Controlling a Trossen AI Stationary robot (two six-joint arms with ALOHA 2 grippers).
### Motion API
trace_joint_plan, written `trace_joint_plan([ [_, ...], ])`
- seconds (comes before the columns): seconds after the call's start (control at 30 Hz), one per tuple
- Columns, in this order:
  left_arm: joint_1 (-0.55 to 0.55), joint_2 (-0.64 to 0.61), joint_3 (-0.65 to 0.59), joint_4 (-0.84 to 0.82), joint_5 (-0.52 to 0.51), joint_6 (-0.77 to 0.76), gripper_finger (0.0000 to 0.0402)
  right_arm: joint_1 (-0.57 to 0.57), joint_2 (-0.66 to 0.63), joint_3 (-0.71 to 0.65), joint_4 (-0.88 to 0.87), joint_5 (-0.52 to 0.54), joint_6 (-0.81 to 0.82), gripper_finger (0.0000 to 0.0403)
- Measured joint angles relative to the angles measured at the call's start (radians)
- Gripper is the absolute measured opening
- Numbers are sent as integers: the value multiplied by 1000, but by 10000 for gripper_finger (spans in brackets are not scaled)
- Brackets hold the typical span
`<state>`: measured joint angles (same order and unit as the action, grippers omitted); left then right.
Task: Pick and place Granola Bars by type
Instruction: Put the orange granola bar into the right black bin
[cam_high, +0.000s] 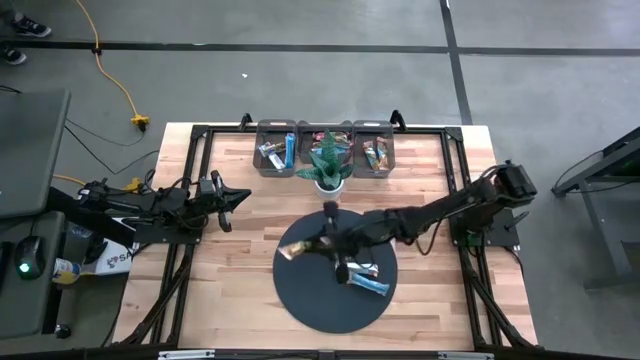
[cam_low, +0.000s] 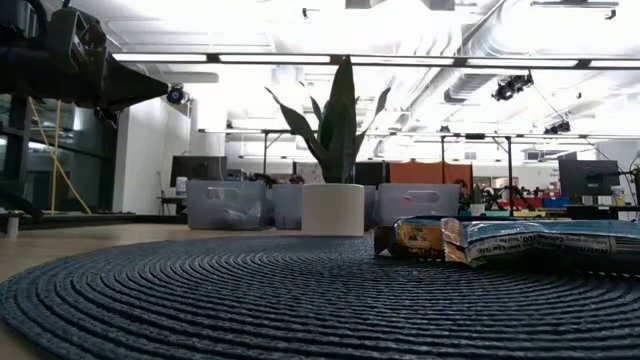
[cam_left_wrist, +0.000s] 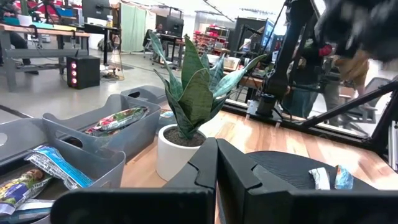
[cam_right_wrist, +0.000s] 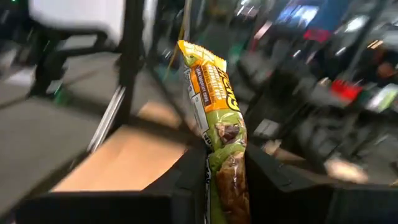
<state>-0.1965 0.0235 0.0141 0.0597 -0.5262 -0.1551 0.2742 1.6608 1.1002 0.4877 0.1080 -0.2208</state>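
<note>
Midway through sorting, the right gripper (cam_right_wrist: 225, 180) is grasping an orange-wrapped granola bar (cam_right_wrist: 214, 106) in its jaws over the round mat (cam_high: 310, 300), toward its 10 o'clock side. Two bars (cam_high: 365, 277) are lying on the mat at 4 o'clock, while others are sitting in the grey bins (cam_high: 270, 135) at the table's (cam_high: 240, 290) 12 o'clock edge. At 9 o'clock, the left gripper (cam_left_wrist: 216, 168) is waiting with jaws clenched.

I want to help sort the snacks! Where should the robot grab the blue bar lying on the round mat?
Grab the blue bar at its middle, across its short width, coming straight down from above. It lies flat on the mat, so only its long edges give the fingers something to pinch. The right end effector is holding an orange bar, so that one goes first.
</note>
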Motion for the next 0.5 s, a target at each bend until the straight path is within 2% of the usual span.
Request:
trace_joint_plan([
  [0.37, 0, 0, 0, 0, 0, 0, 1, -90, -71, 289, -38, 182, -32, 71],
  [0.5, 0, 0, 0, 0, 1, 0, 1, -147, -71, 393, -158, 360, -47, 71],
])
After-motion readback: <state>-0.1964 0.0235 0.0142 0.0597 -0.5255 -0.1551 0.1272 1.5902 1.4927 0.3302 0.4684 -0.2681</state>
